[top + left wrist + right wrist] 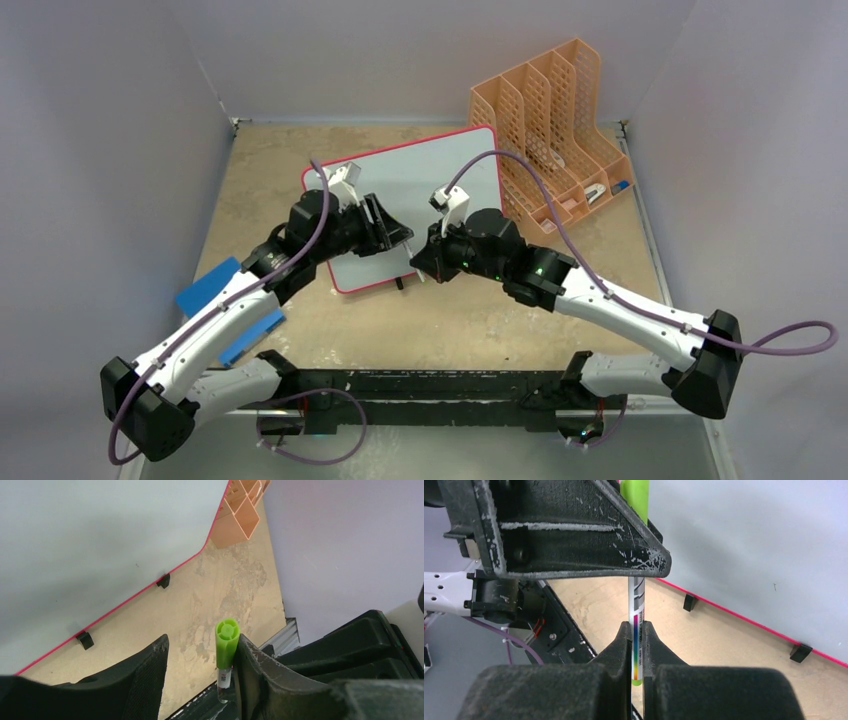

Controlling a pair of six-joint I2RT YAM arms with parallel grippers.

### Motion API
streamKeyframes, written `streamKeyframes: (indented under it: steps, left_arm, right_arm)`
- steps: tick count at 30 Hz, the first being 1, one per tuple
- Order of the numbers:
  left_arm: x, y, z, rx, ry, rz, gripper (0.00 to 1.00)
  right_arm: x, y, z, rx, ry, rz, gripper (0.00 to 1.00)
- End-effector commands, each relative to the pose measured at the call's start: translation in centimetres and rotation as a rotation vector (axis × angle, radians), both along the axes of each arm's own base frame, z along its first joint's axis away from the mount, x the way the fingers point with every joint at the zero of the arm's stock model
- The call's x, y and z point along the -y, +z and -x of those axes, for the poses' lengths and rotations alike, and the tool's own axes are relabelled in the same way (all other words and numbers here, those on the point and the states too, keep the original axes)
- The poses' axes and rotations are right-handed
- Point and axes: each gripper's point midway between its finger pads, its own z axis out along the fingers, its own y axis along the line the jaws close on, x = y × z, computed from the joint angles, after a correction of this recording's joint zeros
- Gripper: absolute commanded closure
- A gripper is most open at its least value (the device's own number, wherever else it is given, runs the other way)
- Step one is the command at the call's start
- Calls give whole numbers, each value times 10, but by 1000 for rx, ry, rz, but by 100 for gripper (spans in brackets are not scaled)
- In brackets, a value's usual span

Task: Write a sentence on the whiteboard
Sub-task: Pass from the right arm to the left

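Observation:
The whiteboard [420,180] with its pink-red rim lies flat at the table's centre. Its visible surface [100,540] [749,545] is blank, and the sentence is not yet written. My right gripper [425,262] [638,627] is shut on the barrel of a marker [638,600], holding it nearly level just off the board's near edge. The marker's green cap [226,640] is between the fingers of my left gripper [400,235] [202,642]. The cap rests against one finger, a wide gap separates it from the other, and the jaws are open.
An orange file organiser [555,120] [240,510] stands at the back right, touching the board's right side. A blue pad [215,290] lies at the left under my left arm. A black rail [420,385] runs along the near edge, and grey walls enclose the table.

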Motion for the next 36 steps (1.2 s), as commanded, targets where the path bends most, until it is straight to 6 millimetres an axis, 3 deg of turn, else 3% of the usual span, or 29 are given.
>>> streamKeyframes:
  steps: [1, 12, 19, 22, 25, 29, 32, 36]
  left_arm:
    - [-2, 22, -6, 29, -1, 122, 55]
    - [-3, 32, -5, 24, -18, 194, 76]
    - [-10, 31, -6, 1, 18, 207, 100]
    - [-15, 30, -6, -21, 53, 229, 100]
    - [-25, 29, -6, -47, 127, 265, 100]
    - [-42, 34, -4, -72, 235, 332, 100]
    - [-54, 39, -2, -89, 320, 400, 100]
    - [-66, 42, 2, -122, 400, 511, 100]
  right_arm:
    - [-7, 16, 4, 48, 45, -62, 100]
    - [-11, 9, 3, 48, 51, -71, 100]
    - [-12, 11, 3, 57, 52, -90, 100]
    - [-13, 16, -1, 60, 24, -119, 100]
    - [-15, 29, -3, 56, -4, -192, 74]
    - [-15, 57, -5, 61, -55, -359, 54]
    - [-11, 80, 2, 64, -56, -516, 42]
    - [-2, 98, 11, 44, -58, -676, 35]
